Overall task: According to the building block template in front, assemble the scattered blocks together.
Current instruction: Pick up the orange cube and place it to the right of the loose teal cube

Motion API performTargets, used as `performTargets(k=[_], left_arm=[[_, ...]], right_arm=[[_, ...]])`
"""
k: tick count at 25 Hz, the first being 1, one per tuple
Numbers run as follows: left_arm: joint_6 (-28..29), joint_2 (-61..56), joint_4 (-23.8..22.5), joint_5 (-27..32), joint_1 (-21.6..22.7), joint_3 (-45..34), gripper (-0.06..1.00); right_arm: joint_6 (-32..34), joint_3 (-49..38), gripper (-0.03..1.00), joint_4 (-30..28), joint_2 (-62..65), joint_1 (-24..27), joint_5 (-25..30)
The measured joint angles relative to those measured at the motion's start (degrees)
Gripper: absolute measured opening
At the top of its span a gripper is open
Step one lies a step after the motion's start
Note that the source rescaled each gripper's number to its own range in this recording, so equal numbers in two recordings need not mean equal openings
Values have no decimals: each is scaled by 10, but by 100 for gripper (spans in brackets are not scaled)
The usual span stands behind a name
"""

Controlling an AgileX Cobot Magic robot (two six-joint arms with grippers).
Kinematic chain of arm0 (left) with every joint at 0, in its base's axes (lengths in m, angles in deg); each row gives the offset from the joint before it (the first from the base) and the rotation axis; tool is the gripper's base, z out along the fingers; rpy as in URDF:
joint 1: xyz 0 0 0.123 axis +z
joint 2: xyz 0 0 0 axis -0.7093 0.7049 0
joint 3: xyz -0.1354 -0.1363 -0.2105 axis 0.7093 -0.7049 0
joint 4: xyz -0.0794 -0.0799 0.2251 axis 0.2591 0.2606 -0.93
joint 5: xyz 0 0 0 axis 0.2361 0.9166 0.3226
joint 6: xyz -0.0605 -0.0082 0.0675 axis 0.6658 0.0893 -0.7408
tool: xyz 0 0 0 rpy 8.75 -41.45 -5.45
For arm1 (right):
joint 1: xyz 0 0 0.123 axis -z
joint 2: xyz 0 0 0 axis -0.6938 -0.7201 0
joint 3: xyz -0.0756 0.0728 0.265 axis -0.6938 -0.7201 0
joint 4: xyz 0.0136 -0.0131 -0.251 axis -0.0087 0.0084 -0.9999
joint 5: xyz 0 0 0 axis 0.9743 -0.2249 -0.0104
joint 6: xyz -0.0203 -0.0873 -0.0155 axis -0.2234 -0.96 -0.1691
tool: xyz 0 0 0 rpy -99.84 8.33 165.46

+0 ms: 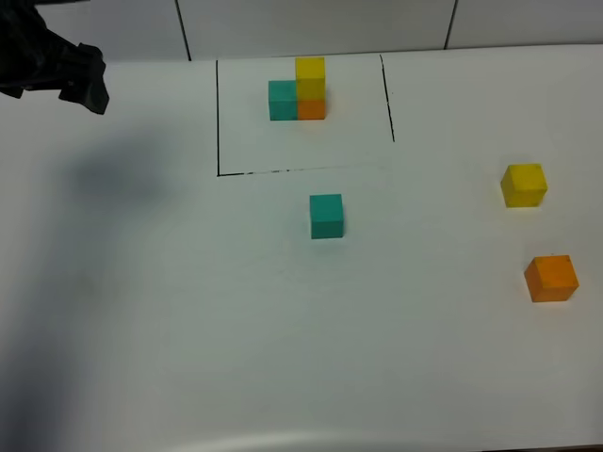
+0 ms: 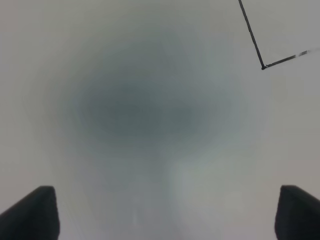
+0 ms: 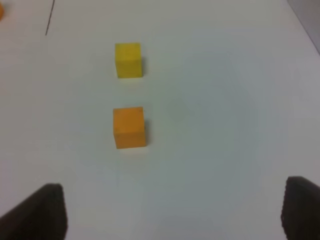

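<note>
bright even light, soft shadows, blurry wrist views.

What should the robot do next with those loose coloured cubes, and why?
Probably lower the right arm's open fingers around the orange cube. All three loose cubes lie apart, nothing is held, and the template shows orange beside teal, with yellow on top, so orange likely goes next to the teal cube first.
</note>
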Motion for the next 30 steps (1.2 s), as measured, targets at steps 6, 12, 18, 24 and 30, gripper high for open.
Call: performTargets(k=[6, 12, 18, 24, 30], left_arm=[[19, -119, -9, -37, 0, -141, 83], [61, -247, -10, -57, 0, -263, 83], [88, -392, -10, -87, 0, -365, 83], [110, -548, 1, -84, 0, -440, 83], [113, -702, 22, -55, 0, -496, 82]], right_arm=[[0, 0, 95, 0, 0, 0, 0], [0, 0, 95, 0, 0, 0, 0], [0, 0, 95, 0, 0, 0, 0], [0, 0, 95, 0, 0, 0, 0], [1, 0, 95, 0, 0, 0, 0]])
